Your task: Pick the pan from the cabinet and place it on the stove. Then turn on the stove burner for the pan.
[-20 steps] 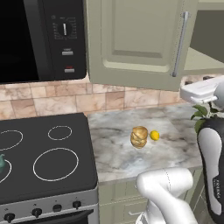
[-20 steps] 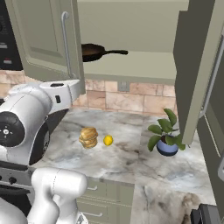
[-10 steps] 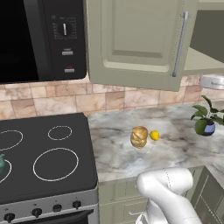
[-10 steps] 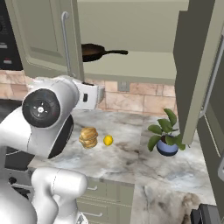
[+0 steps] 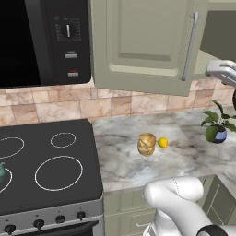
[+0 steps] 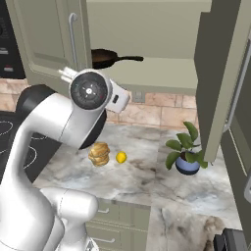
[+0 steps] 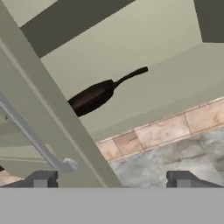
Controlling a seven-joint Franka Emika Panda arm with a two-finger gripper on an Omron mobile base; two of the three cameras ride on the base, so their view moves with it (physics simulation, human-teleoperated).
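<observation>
Gripper (image 7: 111,177) spread wide, nothing between the fingertips (image 7: 41,178), well short of the pan. In the hand view, tilted; aimed past the edge of an open cabinet door toward the shelf.

Pan (image 6: 105,58) resting on the bottom shelf of the open cabinet (image 6: 162,73), near the shelf's left end, partly behind the left door's edge in the right base view. Handle pointing right along the shelf, lying flat. In the hand view, the same pan (image 7: 94,96) seen dark and round, handle slanting up to the right, touched by nothing.

Both sage-green doors swung open, silver bar handle (image 6: 73,39) on the left one.

Stove (image 5: 46,184) at the left of the marble surface (image 5: 138,166), under the black microwave (image 5: 41,41). Large white ring burner (image 5: 58,173) at the front, bare; smaller ring (image 5: 63,139) behind it. Black knobs (image 5: 59,221) along the silver front strip. A sliver of teal kettle (image 5: 2,171) at the stove's left edge.

On the surface: a tan stacked pastry (image 5: 146,144) with a small lemon (image 5: 162,142) just beside it on the right, and a potted plant (image 6: 186,152) farther right, near the tiled wall.
</observation>
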